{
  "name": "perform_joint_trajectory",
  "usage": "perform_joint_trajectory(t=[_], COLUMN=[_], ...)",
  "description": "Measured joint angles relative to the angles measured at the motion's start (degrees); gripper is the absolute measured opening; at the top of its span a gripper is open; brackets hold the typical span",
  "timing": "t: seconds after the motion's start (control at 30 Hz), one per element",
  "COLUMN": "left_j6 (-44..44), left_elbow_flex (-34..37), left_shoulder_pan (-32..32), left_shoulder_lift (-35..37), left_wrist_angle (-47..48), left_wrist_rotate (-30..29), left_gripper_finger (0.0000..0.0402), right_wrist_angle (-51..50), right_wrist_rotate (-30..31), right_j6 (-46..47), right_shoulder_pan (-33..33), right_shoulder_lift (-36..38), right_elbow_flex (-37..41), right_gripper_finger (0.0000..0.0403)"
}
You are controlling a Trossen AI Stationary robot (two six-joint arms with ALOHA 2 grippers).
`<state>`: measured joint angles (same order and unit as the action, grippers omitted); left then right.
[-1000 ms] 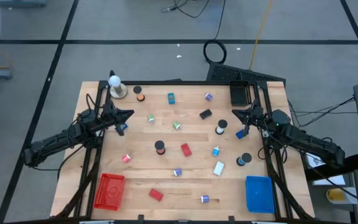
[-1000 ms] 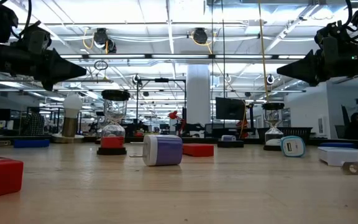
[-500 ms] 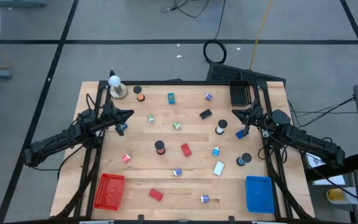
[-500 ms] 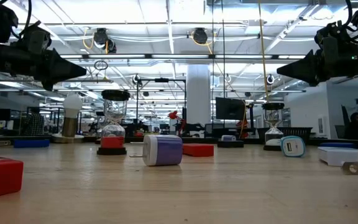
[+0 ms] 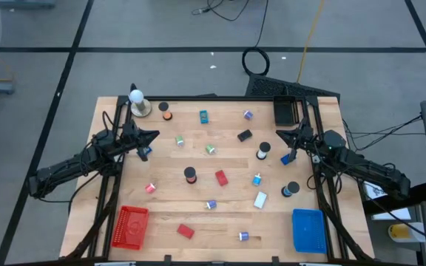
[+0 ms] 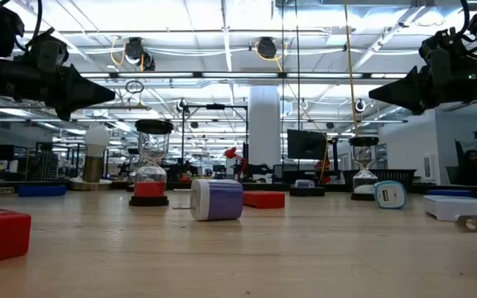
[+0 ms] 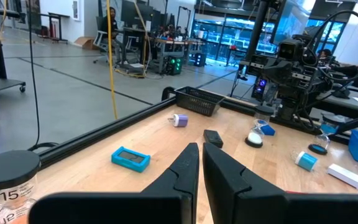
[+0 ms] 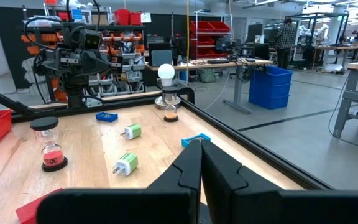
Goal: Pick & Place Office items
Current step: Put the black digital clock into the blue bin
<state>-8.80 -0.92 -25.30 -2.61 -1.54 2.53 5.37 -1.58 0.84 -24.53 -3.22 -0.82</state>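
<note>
**Q:** Wooden table seen from above, in a large workshop. What is on it, left to right?

**A:** Left gripper (image 5: 152, 135) hovers over the table's left edge, fingers pressed together, holding nothing. Office items (image 5: 221, 177) lie scattered across the middle: sand timers, small plug adapters, red blocks. Right gripper (image 5: 279, 134) hovers at the right edge, likewise closed and empty.

**Q:** And the baskets?

**A:** Red basket (image 5: 132, 225) near-left, blue basket (image 5: 308, 229) near-right, both apparently empty. The arms look parked at the sides, likely to leave the items reachable; sorting seems unstarted.
</note>
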Motion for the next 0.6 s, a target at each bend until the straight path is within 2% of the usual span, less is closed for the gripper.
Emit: perform_joint_trajectory(t=[0.27,0.47,0.6], left_j6=[0.0,1.6,-0.72], left_elbow_flex=[0.02,0.0,0.0], left_shoulder_pan=[-0.02,0.01,-0.02], left_shoulder_lift=[0.0,-0.01,0.0], left_wrist_angle=[-0.3,-5.66,-7.84], left_wrist_rotate=[-0.01,2.38,1.07], left_gripper_finger=[0.0026,0.0026,0.0026], right_wrist_angle=[0.15,0.14,0.15], right_wrist_rotate=[0.02,0.02,0.04], right_j6=[-0.01,0.0,-0.02], right_shoulder_pan=[0.0,0.0,0.02], right_shoulder_lift=[0.0,0.0,0.0], right_elbow_flex=[0.0,0.0,0.02], right_gripper_finger=[0.0004,0.0004,0.0004])
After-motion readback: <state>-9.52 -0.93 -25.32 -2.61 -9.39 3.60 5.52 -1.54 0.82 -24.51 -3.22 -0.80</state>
